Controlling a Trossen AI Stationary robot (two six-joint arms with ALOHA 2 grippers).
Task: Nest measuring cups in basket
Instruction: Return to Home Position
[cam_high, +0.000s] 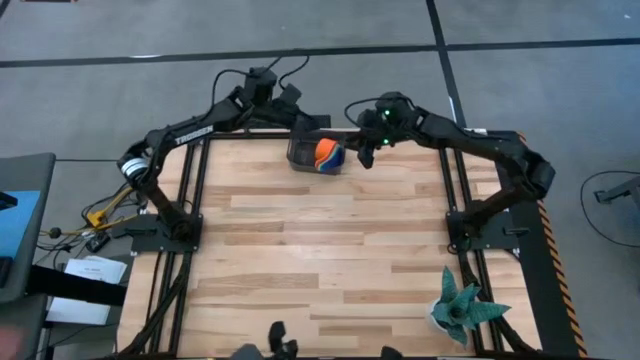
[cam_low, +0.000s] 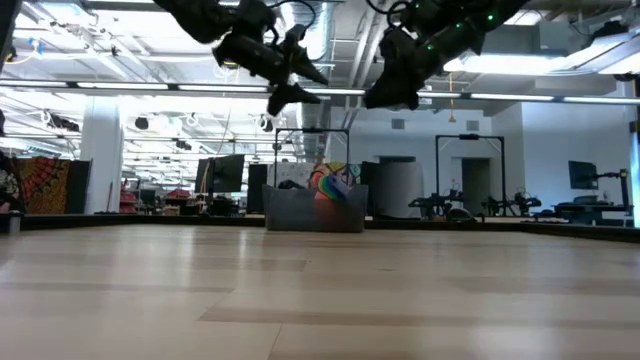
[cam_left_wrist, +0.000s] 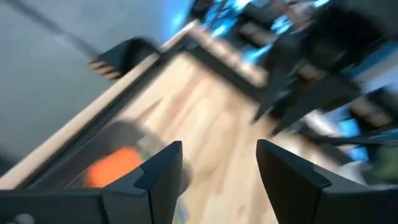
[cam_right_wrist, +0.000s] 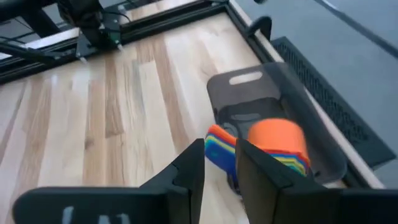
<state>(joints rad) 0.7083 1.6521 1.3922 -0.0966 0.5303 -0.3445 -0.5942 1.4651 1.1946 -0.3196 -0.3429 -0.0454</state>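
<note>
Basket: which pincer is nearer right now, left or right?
Right, narrowly. The right pincer hangs just beside the basket, at its right end; the left pincer hangs above its far edge. Both are raised clear of it.

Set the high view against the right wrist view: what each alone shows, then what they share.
Only the high view shows the teal plant and the left gripper over the table's far edge. Only the right wrist view shows the basket's handle slot and the cups' stacked handles colour by colour. Both show the right gripper near the basket, with the orange cup on top inside.
</note>
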